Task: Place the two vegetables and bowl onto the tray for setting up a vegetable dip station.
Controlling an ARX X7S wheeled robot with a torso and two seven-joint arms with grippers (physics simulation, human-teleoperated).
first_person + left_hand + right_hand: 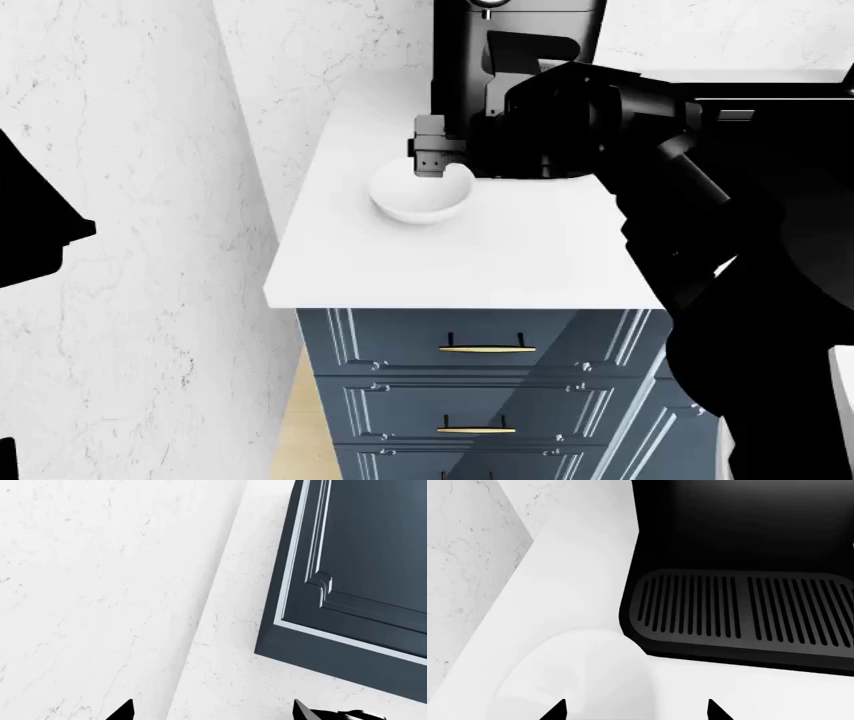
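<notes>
Right arm fills the near right of the head view, black, reaching across the white countertop [441, 265] toward the bowl [420, 195]. Right gripper [430, 158] sits at the bowl's far rim, just above or touching it; can't tell which. Right wrist view shows its two dark fingertips [554, 711] spread apart with the bowl [577, 680] below and between them, nothing clamped. Bowl is plain white, upright, on the counter toward the left, about midway between front and back, just in front of a black appliance [514, 60] with a slotted drip grille [740, 607]. Bowl is close beside that grille, gap or contact not resolvable. Left arm shows only as a black shape at the left edge of the head view, off the counter, by the marbled white wall [120, 300]. Left gripper [213, 712] tips spread apart, empty, pointing at white marbled surfaces and the corner of a dark blue panelled cabinet [360, 570]. Below the counter: dark blue drawers [481, 390] with brass handles [487, 349]. Cucumber, carrot and tray are not visible in any view.
</notes>
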